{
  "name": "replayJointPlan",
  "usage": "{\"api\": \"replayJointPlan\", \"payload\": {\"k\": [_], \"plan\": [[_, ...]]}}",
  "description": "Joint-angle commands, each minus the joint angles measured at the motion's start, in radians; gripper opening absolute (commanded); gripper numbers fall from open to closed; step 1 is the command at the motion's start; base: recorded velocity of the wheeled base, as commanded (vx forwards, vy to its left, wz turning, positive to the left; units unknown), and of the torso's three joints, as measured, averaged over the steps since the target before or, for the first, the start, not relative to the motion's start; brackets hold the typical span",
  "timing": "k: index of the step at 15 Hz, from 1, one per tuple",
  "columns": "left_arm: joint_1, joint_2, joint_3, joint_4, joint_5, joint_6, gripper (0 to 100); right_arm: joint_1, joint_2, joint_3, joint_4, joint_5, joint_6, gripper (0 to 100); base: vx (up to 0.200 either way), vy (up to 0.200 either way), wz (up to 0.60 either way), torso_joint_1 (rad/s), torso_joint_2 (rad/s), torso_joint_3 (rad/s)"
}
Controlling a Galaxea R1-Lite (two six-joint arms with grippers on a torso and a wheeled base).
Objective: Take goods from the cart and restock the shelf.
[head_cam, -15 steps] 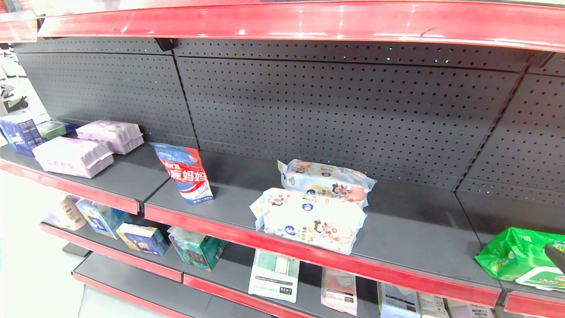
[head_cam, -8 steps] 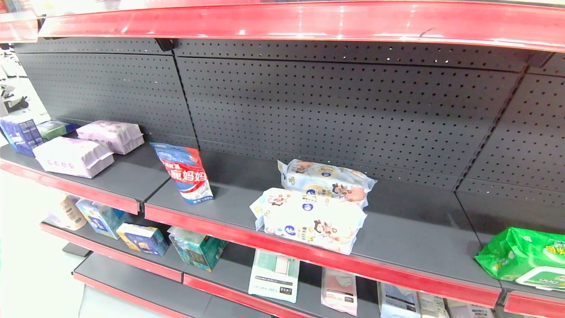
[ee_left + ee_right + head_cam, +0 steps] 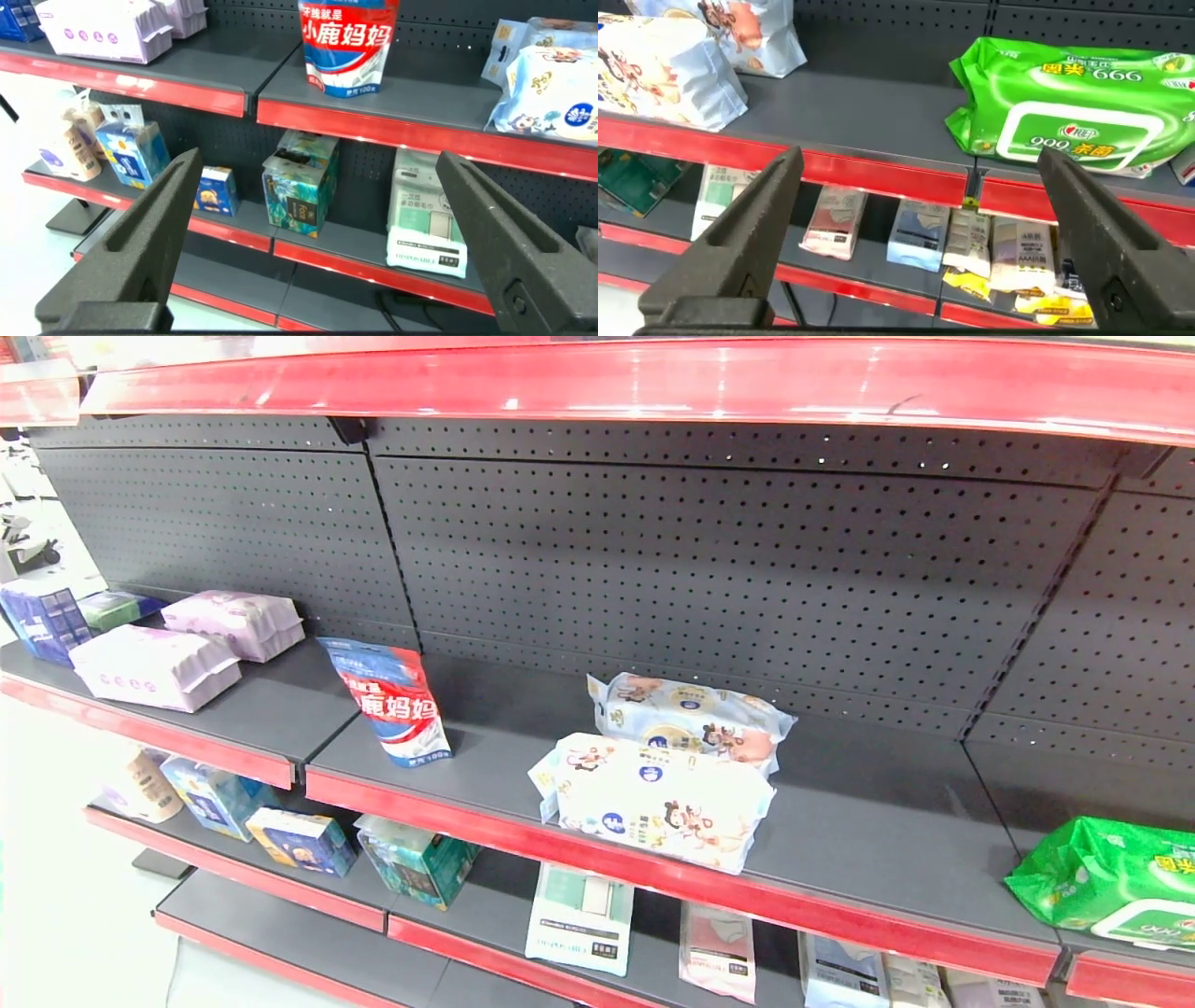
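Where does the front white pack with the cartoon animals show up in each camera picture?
Head view: cartoon pack, mid-shelf at the front edge.
Left wrist view: cartoon pack, on the shelf to the right of the red-and-blue pouch.
Right wrist view: cartoon pack, across bare shelf from the green pack.
Shared landmark: the red shelf edge beneath it.

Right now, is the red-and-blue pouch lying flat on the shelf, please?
No, the pouch stands upright on its base near the front edge of the shelf.

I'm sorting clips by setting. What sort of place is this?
Most likely a shop aisle, possibly a mock-up: tiered shelves with red front strips, a perforated back panel, and packaged goods laid out for sale, such as the white wipe packs and a green pack.
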Motion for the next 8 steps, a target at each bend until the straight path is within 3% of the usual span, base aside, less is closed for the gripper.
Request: {"api": "replayJointPlan", "payload": {"k": [1, 4, 8], "plan": [[0.001, 0.001, 0.0, -0.001, 0.0, -0.001, 100, 0.0, 0.005, 0.0, 0.0, 0.0, 0.002, 100, 0.0, 0.0, 0.0, 0.0, 0.0, 0.0], [0.001, 0.001, 0.0, -0.001, -0.002, 0.003, 100, 0.002, 0.005, 0.0, 0.0, 0.0, 0.002, 100, 0.0, 0.0, 0.0, 0.0, 0.0, 0.0], [0.001, 0.001, 0.0, 0.0, -0.002, 0.001, 100, 0.0, 0.004, 0.0, 0.0, 0.0, 0.002, 100, 0.0, 0.0, -0.6, 0.005, 0.0, 0.002]]}}
